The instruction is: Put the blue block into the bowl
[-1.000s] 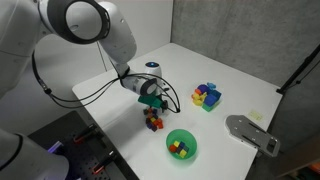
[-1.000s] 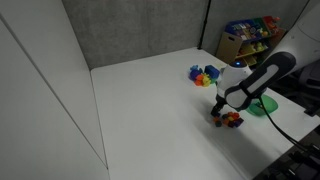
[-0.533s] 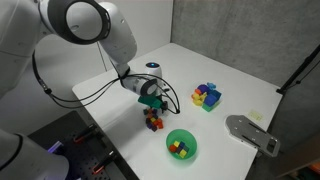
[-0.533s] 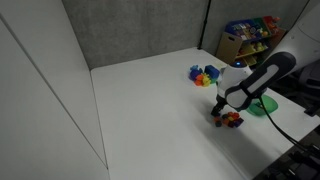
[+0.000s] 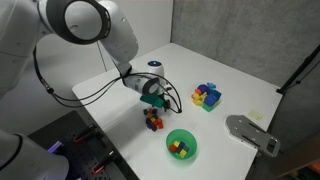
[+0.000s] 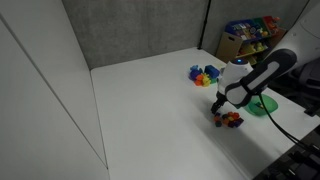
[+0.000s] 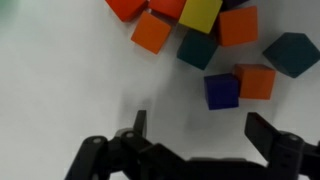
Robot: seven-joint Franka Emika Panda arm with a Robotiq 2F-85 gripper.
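The blue block (image 7: 222, 90) is a tiny dark-blue cube lying on the white table among loose orange, teal, yellow and red cubes. My gripper (image 7: 200, 135) is open and empty, and the block sits just beyond the gap between its two fingers. In both exterior views the gripper (image 5: 152, 102) (image 6: 222, 103) hangs just above the small cube pile (image 5: 153, 121) (image 6: 229, 118). The green bowl (image 5: 193, 138) stands close by near the table's front edge and holds a few small cubes. In an exterior view the bowl (image 6: 264, 107) is partly hidden behind the arm.
A pile of bigger blue, yellow, green and purple blocks (image 5: 207, 96) (image 6: 204, 74) stands farther back on the table. A grey flat device (image 5: 250, 133) lies at the table's corner. A shelf of coloured items (image 6: 250, 35) stands beyond the table.
The gripper has shifted only very slightly above the cube pile. The cubes and the bowl have not moved.
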